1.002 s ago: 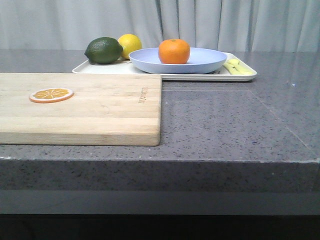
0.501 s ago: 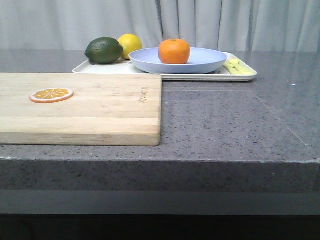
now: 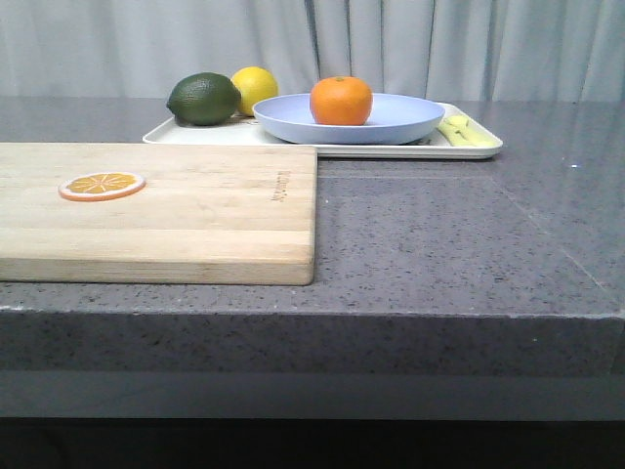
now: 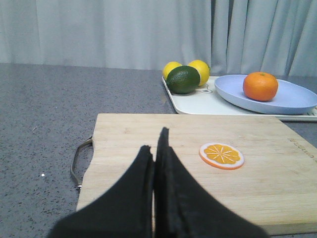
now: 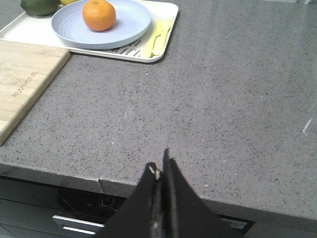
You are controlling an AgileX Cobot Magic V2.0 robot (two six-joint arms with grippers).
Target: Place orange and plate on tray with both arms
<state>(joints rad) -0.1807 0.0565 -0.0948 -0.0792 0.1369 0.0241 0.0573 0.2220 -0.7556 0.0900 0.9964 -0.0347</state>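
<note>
From the front I see neither arm. The cutting board [image 3: 156, 210] runs off the left edge. The plate [image 3: 391, 122] hides much of the tray [image 3: 469, 149] behind it, and the lime [image 3: 203, 98] covers part of the lemon [image 3: 256, 86]. I can't identify the yellow pieces [image 3: 464, 132] on the tray's right end.

My front camera looks low across the table; both wrist cameras (higher up) share the tray [image 3: 469, 149].
</note>
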